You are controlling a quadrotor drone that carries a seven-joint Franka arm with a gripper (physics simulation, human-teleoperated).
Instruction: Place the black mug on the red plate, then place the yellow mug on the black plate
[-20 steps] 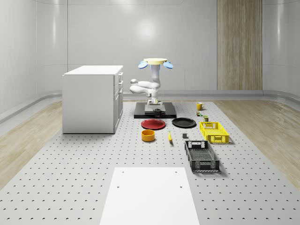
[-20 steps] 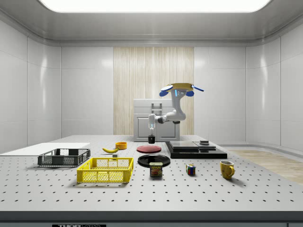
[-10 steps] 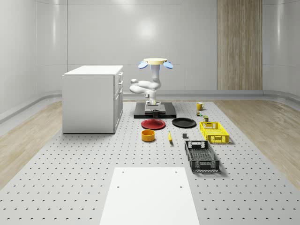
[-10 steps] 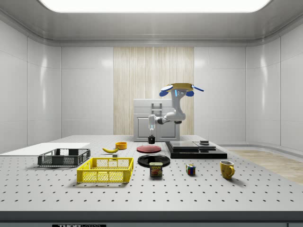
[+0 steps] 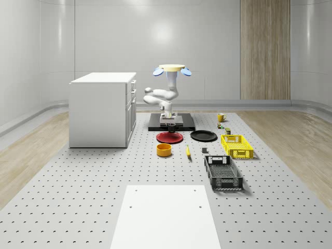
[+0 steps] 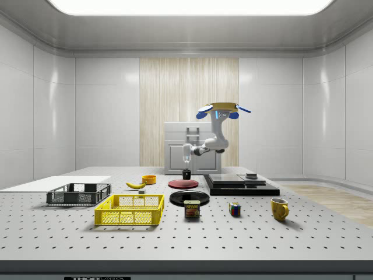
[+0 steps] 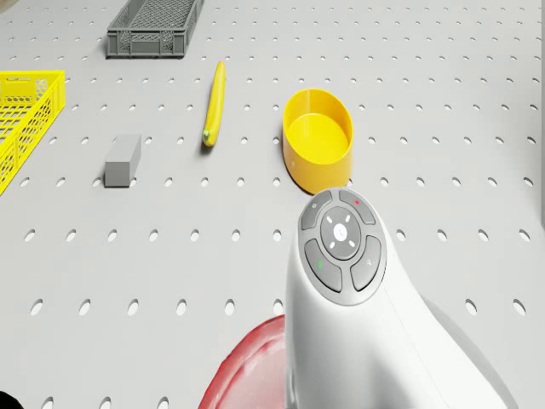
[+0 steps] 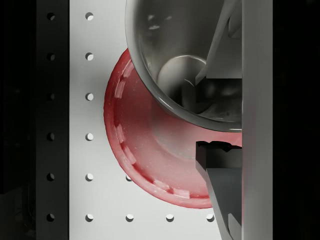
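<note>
Over the last second the black mug [image 6: 186, 174] has been carried off the dark platform [image 5: 187, 124] and is now held above the red plate [image 5: 169, 137], not yet set down; the gripper [image 8: 215, 112] is seen clamped on the mug's rim, one finger inside and one outside; the drone [image 6: 220, 108] looks down on the arm over the red plate; only lowering and release appear left for the first placement; the yellow mug [image 6: 279, 209] stands untouched, well apart from the black plate [image 5: 203, 136].

Bright, even overhead light from a ceiling panel [image 6: 186, 6], soft shadows, glossy wall glare, no blur.
</note>
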